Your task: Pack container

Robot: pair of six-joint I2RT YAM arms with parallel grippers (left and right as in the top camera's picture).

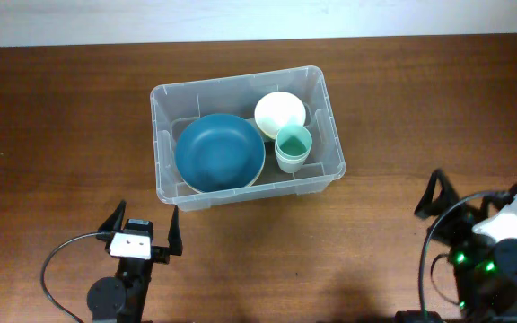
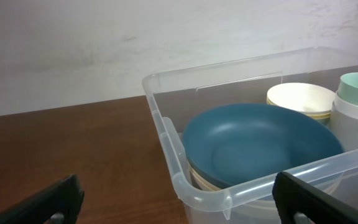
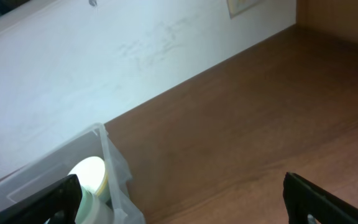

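**Wooden desk [image 1: 61,117], container [image 1: 157,135] at its middle, already filled**

Largest inside, the blue bowl [image 1: 219,152] lies flat; the cream bowl [image 1: 279,111] and green cup [image 1: 293,144] fit beside it. Left claw [image 1: 144,229] and right claw [image 3: 182,185] hang wide open, holding nothing.

Large clear rectangular plastic container [image 1: 160,148] on brown wooden table [image 1: 61,117], centre. Inside: round blue bowl [image 1: 219,152] left; round cream bowl [image 1: 280,113] back right; mint-green cup [image 1: 293,144], nested in white cup [image 1: 287,164], front right, just beside both bowls.
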